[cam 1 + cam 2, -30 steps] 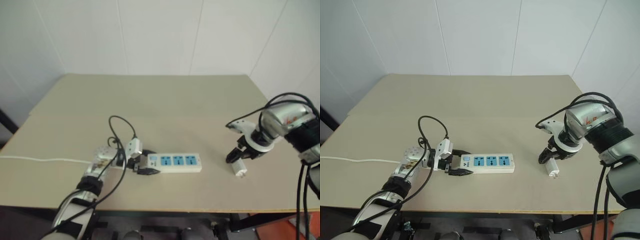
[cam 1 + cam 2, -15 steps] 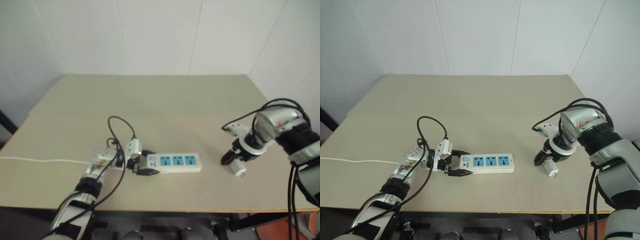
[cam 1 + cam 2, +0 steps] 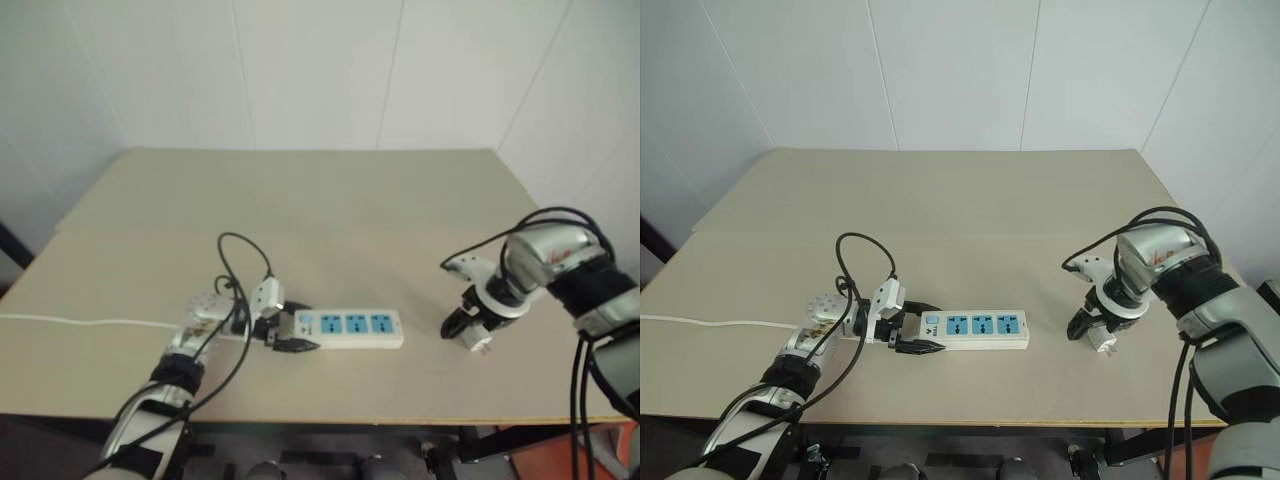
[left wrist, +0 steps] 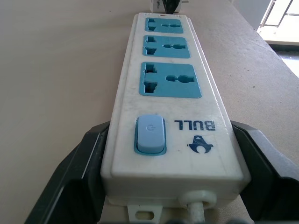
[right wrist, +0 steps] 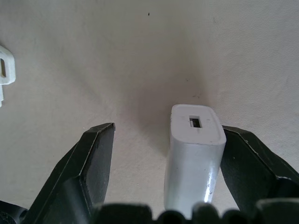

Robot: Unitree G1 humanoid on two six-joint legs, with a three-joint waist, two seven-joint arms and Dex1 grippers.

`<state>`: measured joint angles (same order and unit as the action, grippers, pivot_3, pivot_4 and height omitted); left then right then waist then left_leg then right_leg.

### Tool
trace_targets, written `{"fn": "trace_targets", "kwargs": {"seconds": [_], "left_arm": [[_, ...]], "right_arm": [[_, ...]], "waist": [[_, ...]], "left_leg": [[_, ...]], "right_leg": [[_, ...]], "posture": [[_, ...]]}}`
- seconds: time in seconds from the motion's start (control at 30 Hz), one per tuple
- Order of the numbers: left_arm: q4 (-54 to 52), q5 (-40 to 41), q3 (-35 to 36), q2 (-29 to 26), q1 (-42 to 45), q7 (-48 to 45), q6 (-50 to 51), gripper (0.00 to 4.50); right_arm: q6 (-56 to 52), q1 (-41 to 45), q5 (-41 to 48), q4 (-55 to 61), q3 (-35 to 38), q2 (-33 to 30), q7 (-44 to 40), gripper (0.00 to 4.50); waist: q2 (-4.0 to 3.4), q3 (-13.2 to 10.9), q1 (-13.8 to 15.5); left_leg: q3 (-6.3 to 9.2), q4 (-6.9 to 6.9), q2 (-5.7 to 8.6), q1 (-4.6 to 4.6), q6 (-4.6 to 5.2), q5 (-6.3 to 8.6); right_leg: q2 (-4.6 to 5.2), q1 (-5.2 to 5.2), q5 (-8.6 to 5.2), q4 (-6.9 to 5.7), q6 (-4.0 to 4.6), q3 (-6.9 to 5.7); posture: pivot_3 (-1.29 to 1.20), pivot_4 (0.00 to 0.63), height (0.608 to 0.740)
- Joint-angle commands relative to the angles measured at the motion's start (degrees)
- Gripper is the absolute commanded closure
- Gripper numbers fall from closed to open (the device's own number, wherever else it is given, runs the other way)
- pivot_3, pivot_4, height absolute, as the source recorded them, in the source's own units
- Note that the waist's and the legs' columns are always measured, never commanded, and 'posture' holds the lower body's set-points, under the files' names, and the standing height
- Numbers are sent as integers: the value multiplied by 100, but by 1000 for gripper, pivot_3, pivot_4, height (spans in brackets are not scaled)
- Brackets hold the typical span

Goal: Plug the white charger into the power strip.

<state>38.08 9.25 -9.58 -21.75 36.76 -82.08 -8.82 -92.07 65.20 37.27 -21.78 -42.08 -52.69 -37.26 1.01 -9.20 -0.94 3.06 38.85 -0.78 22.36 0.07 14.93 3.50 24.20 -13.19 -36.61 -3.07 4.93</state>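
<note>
Early stage; nothing plugged yet. Long white power strip with three blue sockets [image 3: 975, 327] lies at desk centre-front, all sockets empty; left gripper [image 3: 918, 331] has jaws clamped on its switch end, steadying it. Small white cube-like charger [image 5: 194, 154] stands on the beige desk [image 3: 970, 210], well apart at 3 o'clock of the strip; right gripper [image 3: 1090, 331] jaws open, straddling it, one finger beside it, not closed. Left: grasp, carry, insert.
</note>
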Motion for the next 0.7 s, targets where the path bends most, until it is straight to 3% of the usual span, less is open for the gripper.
{"fn": "trace_targets", "kwargs": {"seconds": [0.03,0.1,0.3,0.53,0.7], "left_arm": [[57,-195,-256,-13,-128,-116,34,1190],[48,-191,-251,-25,-138,-118,42,1190],[47,-195,-238,-64,-146,-115,54,1190],[93,-214,-241,-83,-137,-110,53,1190],[109,-223,-266,-134,-119,-188,20,1190]], "right_arm": [[-43,-39,-126,234,199,-25,-65,863],[-42,-108,-216,418,243,-32,-112,1232],[26,-231,-470,640,349,-32,-263,3250],[324,-504,-643,1185,525,-238,-453,3339],[2006,-993,-746,1396,1807,-383,-748,3339]], "waist": [[0,0,-1],[0,0,-3],[0,0,-6],[0,0,-6],[1,0,-13]], "left_leg": [[0,0,0,0,0,0],[0,0,0,0,0,0],[0,0,0,0,0,0],[1,0,-1,-1,0,0],[0,1,-1,-1,0,0]], "right_leg": [[0,0,0,0,0,0],[0,0,0,0,0,0],[0,0,0,0,0,0],[-1,0,0,-2,0,0],[-1,-2,-1,2,-1,-1]], "posture": [[0,150,740],[0,150,740],[0,150,740],[0,150,740],[0,150,740]]}}
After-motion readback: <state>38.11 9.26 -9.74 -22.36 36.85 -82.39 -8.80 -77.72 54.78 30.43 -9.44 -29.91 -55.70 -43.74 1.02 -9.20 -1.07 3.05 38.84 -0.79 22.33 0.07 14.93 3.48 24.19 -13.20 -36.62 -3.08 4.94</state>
